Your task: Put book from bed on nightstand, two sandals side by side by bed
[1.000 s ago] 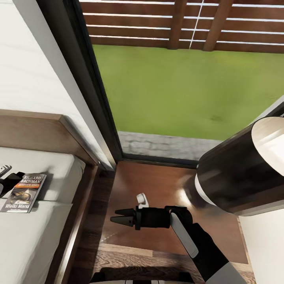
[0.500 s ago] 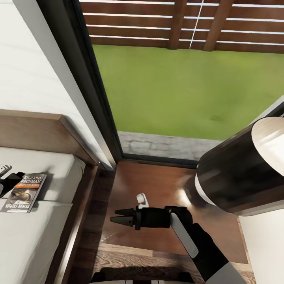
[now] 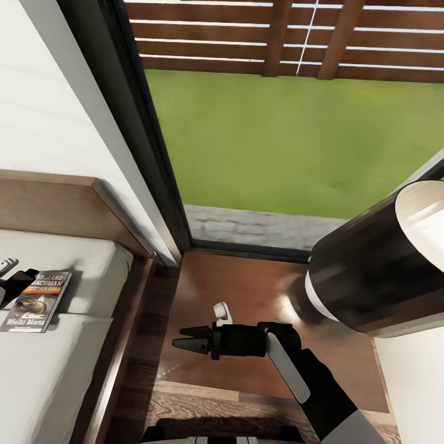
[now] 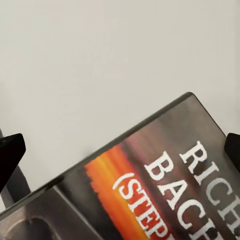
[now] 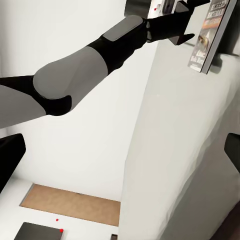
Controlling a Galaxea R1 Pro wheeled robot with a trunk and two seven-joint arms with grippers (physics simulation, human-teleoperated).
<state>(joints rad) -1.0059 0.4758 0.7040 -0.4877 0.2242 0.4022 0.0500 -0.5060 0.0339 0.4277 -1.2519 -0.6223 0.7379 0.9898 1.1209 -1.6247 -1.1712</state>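
A thin paperback book (image 3: pixel 37 301) is seen lying flat on the pale mattress of the bed (image 3: pixel 92 271) at the lower left of the head view. White lettering reading "RICHARD BACHMAN" is printed across the top of its dark cover, an orange band with smaller, unreadable words sits below it, then a picture, and "Wielki Marsz" is legible at the bottom. In the left wrist view the book (image 4: pixel 150 185) is shown close up, with "RICH", "BACH" and "(STEP" readable beside the orange band.

The left gripper (image 3: pixel 15 285) is seen at the far left edge of the head view, its dark fingers resting at the book's left edge; in the left wrist view two dark fingertips (image 4: pixel 10 155) are spread to either side of the cover, so the pincer stands apart and nothing is clamped. In the right wrist view the left arm (image 5: pixel 100 60) is seen stretched out straight towards the book (image 5: pixel 212 35).

The right gripper (image 3: pixel 185 341) is held low over the glossy reddish-brown nightstand (image 3: pixel 246 290) in the lower centre of the head view, pointing towards the bed, its tapered fingers spread open and holding nothing. A large dark cylinder with a white end (image 3: pixel 382 265) is seen at the right, overlapping the nightstand's right side. Beyond a dark-framed window (image 3: pixel 154 185), green lawn (image 3: pixel 296 135) and a slatted wooden fence (image 3: pixel 277 37) are visible.
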